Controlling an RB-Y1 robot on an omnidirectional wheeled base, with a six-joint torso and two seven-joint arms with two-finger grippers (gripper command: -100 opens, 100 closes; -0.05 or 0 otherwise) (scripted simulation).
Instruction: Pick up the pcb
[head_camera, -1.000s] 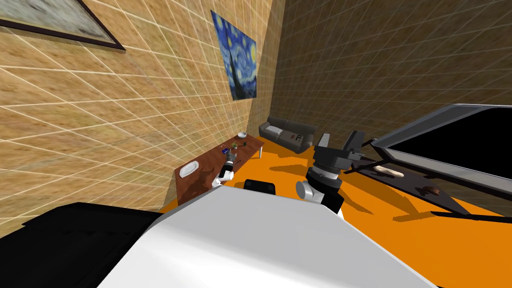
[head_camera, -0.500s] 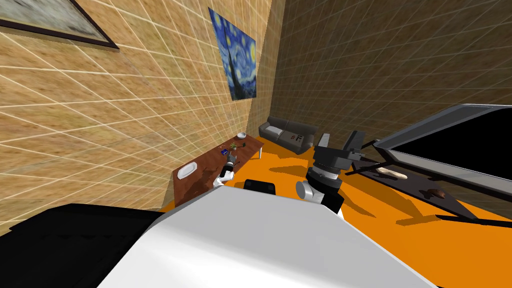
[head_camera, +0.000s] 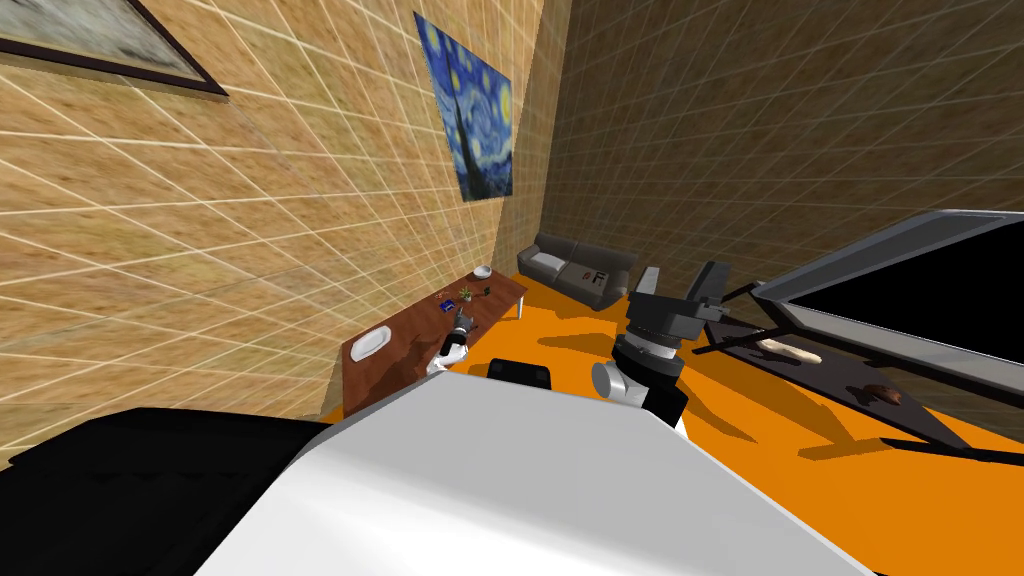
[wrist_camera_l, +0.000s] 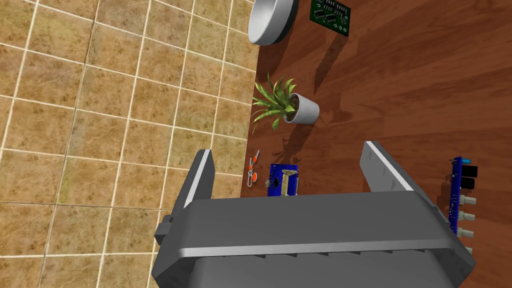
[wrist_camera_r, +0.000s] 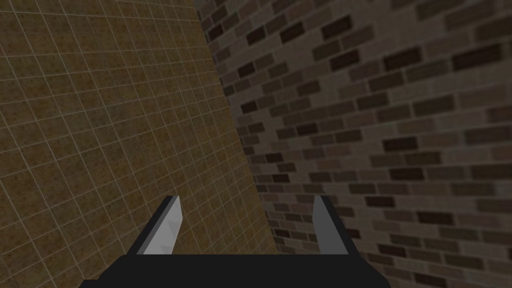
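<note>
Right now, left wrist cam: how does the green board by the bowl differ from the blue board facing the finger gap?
Colour: the green board is dark green with black chips; the blue board is blue with a pale middle.
Place: the green board sits by the white bowl, beyond the potted plant; the blue board sits close to the open left gripper, in line with its finger gap.
Shared: both rest on the brown table.

No legible word, number or brand anywhere; only pale specks of print on the green circuit board (wrist_camera_l: 330, 14) on the table (wrist_camera_l: 410, 90), too small to make out; nothing readable on the blue circuit board (wrist_camera_l: 283, 180) either; a white mark, perhaps a letter, on a dark item on the sofa (head_camera: 548, 262), too small to tell.
</note>
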